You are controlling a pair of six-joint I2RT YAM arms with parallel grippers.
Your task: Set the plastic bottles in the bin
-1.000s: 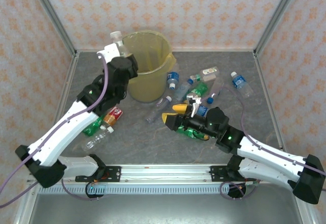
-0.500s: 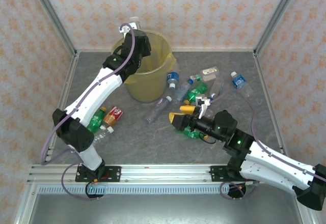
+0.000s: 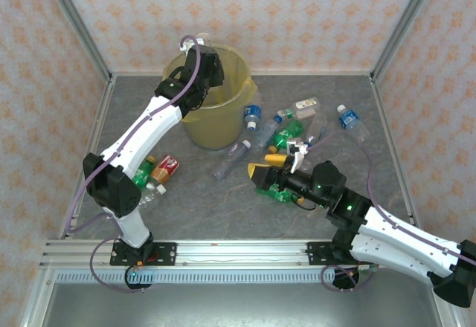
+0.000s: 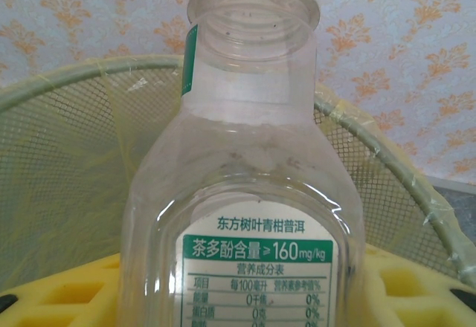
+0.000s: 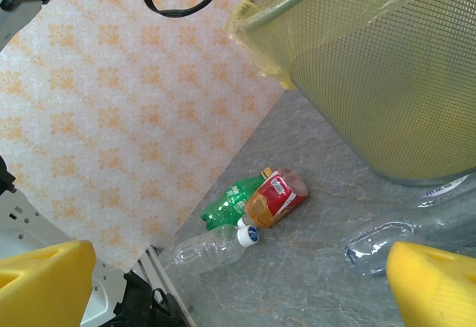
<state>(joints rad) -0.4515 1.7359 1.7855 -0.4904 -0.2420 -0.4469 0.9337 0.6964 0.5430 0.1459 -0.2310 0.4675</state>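
Note:
My left gripper [image 3: 206,63] is shut on a clear plastic bottle [image 4: 245,193] with a green-and-white label and no cap. It holds the bottle over the back part of the bin [image 3: 223,130], whose yellow-lined mesh wall [image 4: 74,156] lies behind the bottle. My right gripper [image 3: 271,169] stands open low over the table, with nothing between its yellow fingers [image 5: 435,282]. Just under it lies a green bottle [image 3: 281,193]. Several more bottles [image 3: 286,130] are scattered right of the bin. A green bottle [image 5: 234,201], a red-labelled one [image 5: 277,197] and a clear one [image 5: 208,247] lie at the left.
A clear bottle [image 3: 232,157] lies in front of the bin, and a blue-labelled one [image 3: 348,119] sits near the right wall. Patterned walls and metal posts enclose the grey table [image 3: 201,208]. The left arm reaches diagonally across the table's left side.
My left arm has swung up and right, carrying the bottle from beside the bin to its rim. My right gripper has shifted a little to the right, still open.

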